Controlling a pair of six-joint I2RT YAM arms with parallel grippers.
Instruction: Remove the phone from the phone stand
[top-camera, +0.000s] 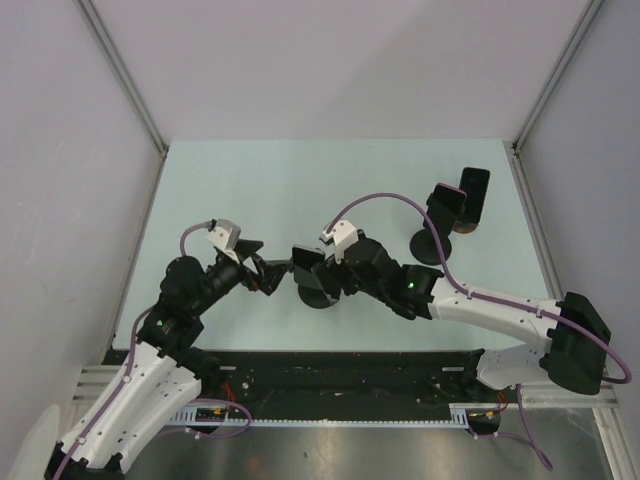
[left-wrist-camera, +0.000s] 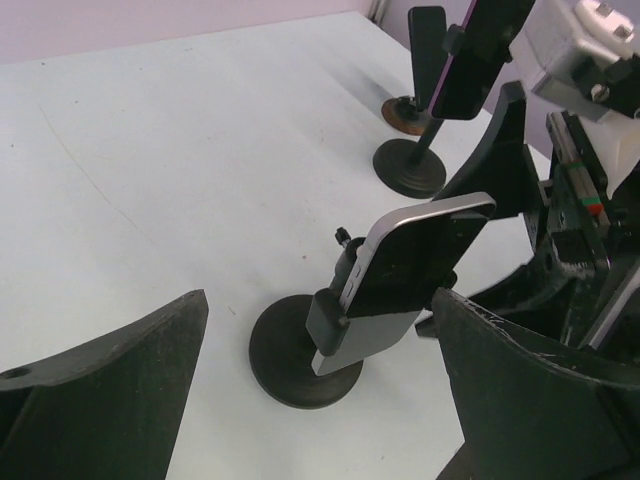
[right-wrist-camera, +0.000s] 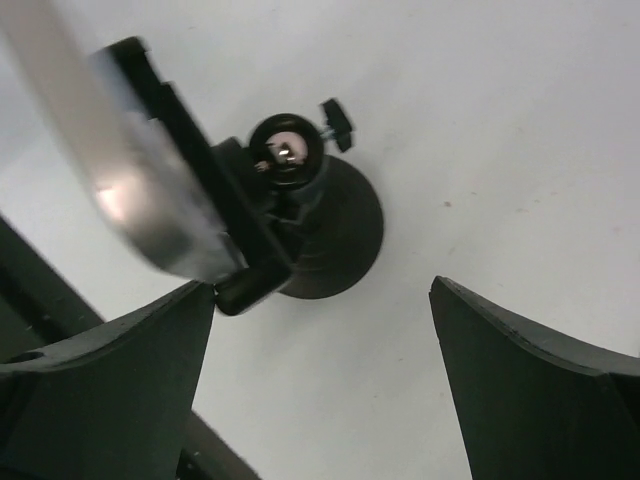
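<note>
A phone (top-camera: 303, 262) with a silver edge and dark screen sits clamped in a black phone stand (top-camera: 319, 295) with a round base, near the table's front middle. In the left wrist view the phone (left-wrist-camera: 415, 258) tilts above the stand's base (left-wrist-camera: 296, 352). My left gripper (top-camera: 266, 276) is open and empty just left of the phone; its fingers (left-wrist-camera: 100, 380) flank the stand. My right gripper (top-camera: 332, 268) is open just right of the phone. In the right wrist view its left finger (right-wrist-camera: 100, 390) is close to the clamp's lower end (right-wrist-camera: 245, 285), with the base (right-wrist-camera: 340, 235) beyond.
Two more stands holding phones are at the back right: one with a black base (top-camera: 432, 246) and one with a brown base (top-camera: 466, 228). Both show in the left wrist view (left-wrist-camera: 410, 165). Grey walls enclose the table on three sides.
</note>
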